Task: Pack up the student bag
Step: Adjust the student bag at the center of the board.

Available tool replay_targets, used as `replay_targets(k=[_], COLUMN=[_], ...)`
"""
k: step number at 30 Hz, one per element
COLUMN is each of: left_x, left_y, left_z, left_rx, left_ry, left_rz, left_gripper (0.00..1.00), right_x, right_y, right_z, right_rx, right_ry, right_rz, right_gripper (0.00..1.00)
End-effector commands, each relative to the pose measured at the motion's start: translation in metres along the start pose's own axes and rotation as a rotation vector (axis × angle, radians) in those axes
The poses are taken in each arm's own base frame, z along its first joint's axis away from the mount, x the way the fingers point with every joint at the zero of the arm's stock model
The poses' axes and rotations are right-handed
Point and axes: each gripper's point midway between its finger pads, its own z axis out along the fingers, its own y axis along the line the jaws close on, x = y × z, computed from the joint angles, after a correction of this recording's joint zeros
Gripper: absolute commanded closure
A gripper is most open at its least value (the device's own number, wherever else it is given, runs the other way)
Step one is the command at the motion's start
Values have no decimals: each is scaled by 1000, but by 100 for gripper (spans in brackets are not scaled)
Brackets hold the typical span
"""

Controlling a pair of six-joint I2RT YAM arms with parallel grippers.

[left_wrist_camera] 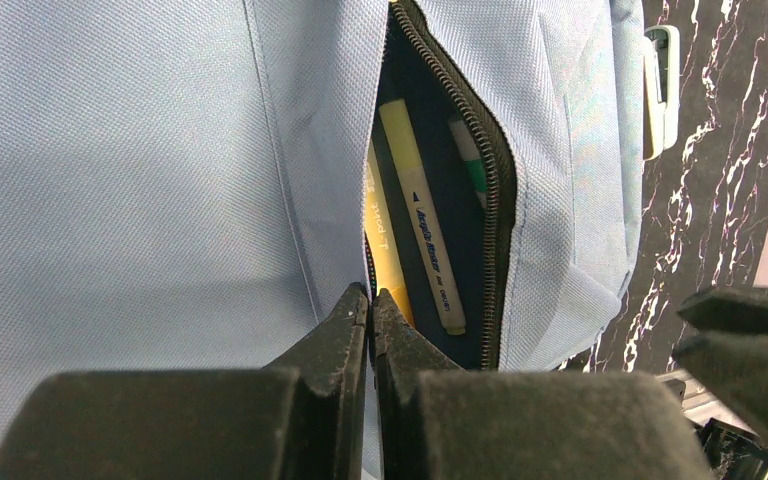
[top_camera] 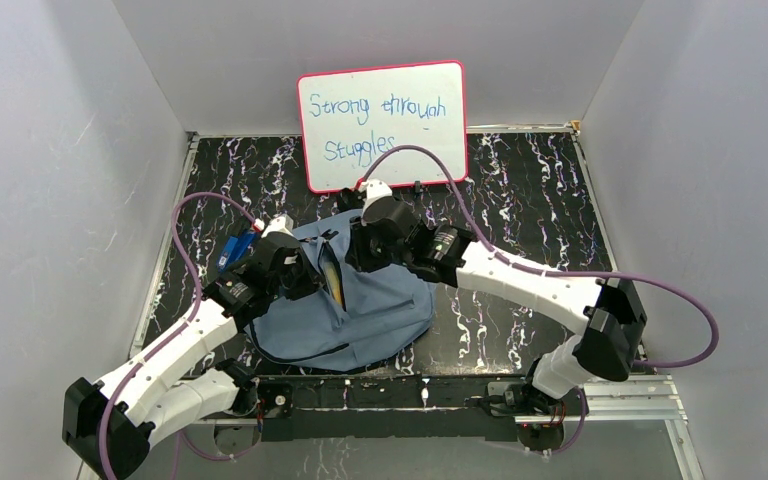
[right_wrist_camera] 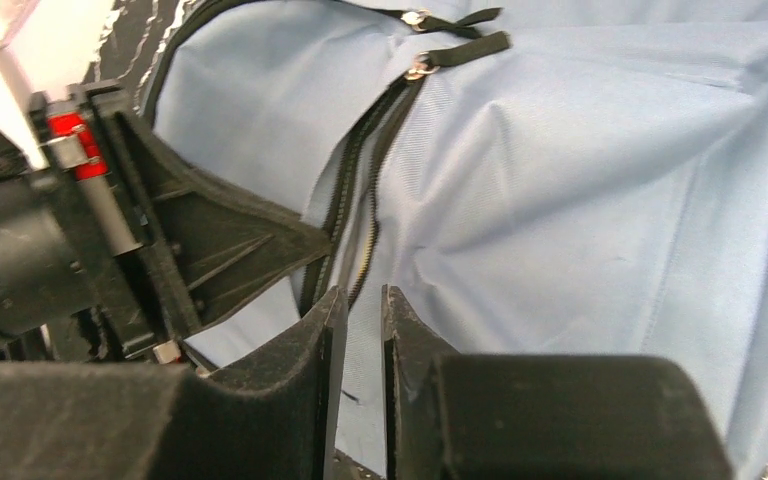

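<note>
The top view gives the layout. The student bag (top_camera: 380, 310) lies flat on the black, white-veined table (top_camera: 520, 200), near the middle and just beyond the arm bases. A pink-framed whiteboard (top_camera: 382, 125) stands at the far edge, with "Strong through struggles" handwritten on it in blue marker. A small blue object (top_camera: 235, 250) sits at the bag's left edge, too small to identify. Both arms reach in over the bag's far half, and only a sliver of yellow shows at the pocket from above.

The left wrist view shows the pocket's contents. The bag is a woven, light grey-blue cloth, and its pocket gapes along a dark coil zipper (left_wrist_camera: 490, 200) onto a dark lining. Inside lie a yellow highlighter (left_wrist_camera: 422, 215) with dark blue print I cannot read, a flat yellow item (left_wrist_camera: 385, 250) under the flap, and a green-and-white pen (left_wrist_camera: 470, 155). The left gripper (left_wrist_camera: 370, 305) has its black fingers pressed together on the left lip of the pocket.

The right wrist view alone shows two metal zipper pulls (right_wrist_camera: 420, 70) with dark fabric tabs at the far end of the zip. The right gripper (right_wrist_camera: 357, 300) has its fingers nearly together, a thin slit between them, low over the cloth just right of the opening. It holds no fabric.
</note>
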Motion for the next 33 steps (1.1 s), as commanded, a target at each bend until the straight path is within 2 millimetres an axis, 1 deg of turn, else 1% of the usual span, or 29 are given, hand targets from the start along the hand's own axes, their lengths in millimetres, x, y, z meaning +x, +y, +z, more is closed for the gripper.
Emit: replay_targets(k=[1, 3, 6, 10, 14, 17, 22, 27, 30, 33], left_x=[-16, -15, -14, -14, -14, -14, -13, -12, -12, -12], left_y=[-14, -13, -13, -13, -14, -14, -12, -12, -11, -12], left_z=[-6, -6, -6, -5, -4, -5, -4, -3, -3, -3], left_rx=[40, 39, 41, 39, 43, 44, 40, 37, 36, 38], left_ry=[-46, -46, -44, -43, -42, -44, -43, -41, -41, -43], left_rz=[2, 1, 1, -5, -9, -10, -10, -13, -18, -19], left_gripper=[100, 100, 100, 100, 100, 100, 100, 100, 100, 100], right_x=[-23, -22, -16, -3, 17, 31, 44, 45, 36, 31], right_y=[-16, -20, -18, -2, 5, 7, 6, 7, 8, 9], right_z=[-8, -4, 5, 21, 37, 42, 46, 46, 41, 38], right_rx=[81, 95, 77, -22, -74, -105, -121, -125, -119, -124], right_ry=[-69, -51, -19, 45, 124, 169, 202, 207, 182, 164], right_rz=[12, 6, -14, -44, -50, -43, -32, -32, -36, -44], right_gripper=[76, 78, 80, 83, 85, 85, 85, 85, 85, 85])
